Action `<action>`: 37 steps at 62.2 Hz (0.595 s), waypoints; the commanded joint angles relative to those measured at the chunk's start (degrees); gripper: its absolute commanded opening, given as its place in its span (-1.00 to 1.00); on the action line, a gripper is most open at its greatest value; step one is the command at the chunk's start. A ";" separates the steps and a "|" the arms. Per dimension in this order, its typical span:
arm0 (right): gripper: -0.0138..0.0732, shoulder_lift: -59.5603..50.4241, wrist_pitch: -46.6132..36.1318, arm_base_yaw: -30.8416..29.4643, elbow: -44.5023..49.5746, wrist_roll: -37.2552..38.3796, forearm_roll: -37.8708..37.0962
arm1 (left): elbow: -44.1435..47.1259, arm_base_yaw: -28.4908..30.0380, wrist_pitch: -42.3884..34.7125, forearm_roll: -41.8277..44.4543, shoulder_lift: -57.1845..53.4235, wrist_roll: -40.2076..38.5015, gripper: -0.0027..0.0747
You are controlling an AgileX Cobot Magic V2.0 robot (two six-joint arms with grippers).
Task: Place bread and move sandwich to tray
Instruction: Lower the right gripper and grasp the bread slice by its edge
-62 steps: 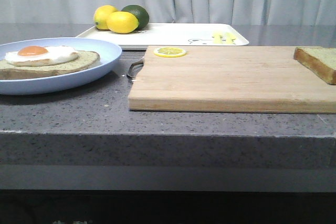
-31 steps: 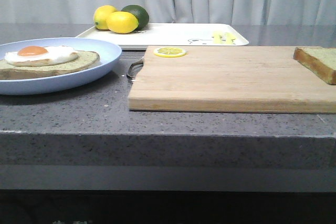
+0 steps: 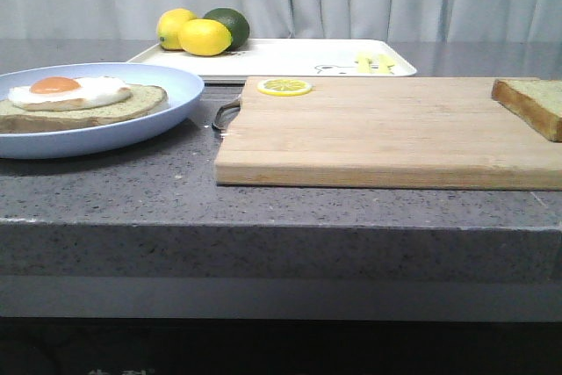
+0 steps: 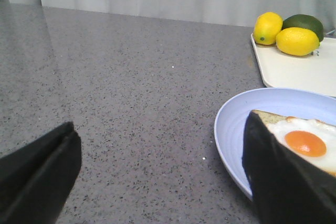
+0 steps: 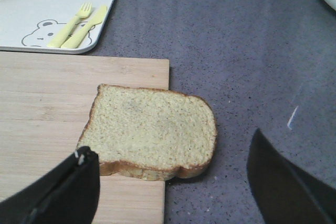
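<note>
The bread (image 3: 531, 103) lies flat on the right end of the wooden cutting board (image 3: 378, 129), overhanging its edge in the right wrist view (image 5: 152, 129). The sandwich (image 3: 88, 101), bread topped with a fried egg, sits on the pale blue plate (image 3: 171, 107) at the left. The white tray (image 3: 290, 54) lies at the back. My left gripper (image 4: 163, 177) is open above the counter beside the plate (image 4: 236, 124); one finger (image 4: 283, 182) hides part of the sandwich (image 4: 307, 140). My right gripper (image 5: 173, 182) is open just short of the bread. Neither gripper shows in the front view.
Two lemons (image 3: 204, 37) and a lime (image 3: 230, 24) sit on the tray's left end. A yellow fork and knife lie on its right end. A lemon slice (image 3: 284, 87) lies on the board's far left corner. The board's metal handle (image 3: 225, 113) points toward the plate.
</note>
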 commanded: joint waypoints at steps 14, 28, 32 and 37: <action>0.68 12.72 6.31 -3.72 -13.20 2.07 0.00 | -2.13 -2.07 -5.31 -0.53 0.42 -0.13 0.70; 0.68 27.95 13.65 -9.73 -24.18 3.75 0.00 | -2.13 -8.30 -5.31 -0.53 0.42 -0.13 0.70; 0.68 32.73 16.41 -10.95 -27.74 3.75 0.87 | -2.13 -9.20 -5.31 -0.53 0.42 -0.13 0.70; 0.68 39.29 19.62 -12.08 -31.81 3.70 1.93 | -2.13 -9.75 -5.31 -0.53 0.42 -0.13 0.70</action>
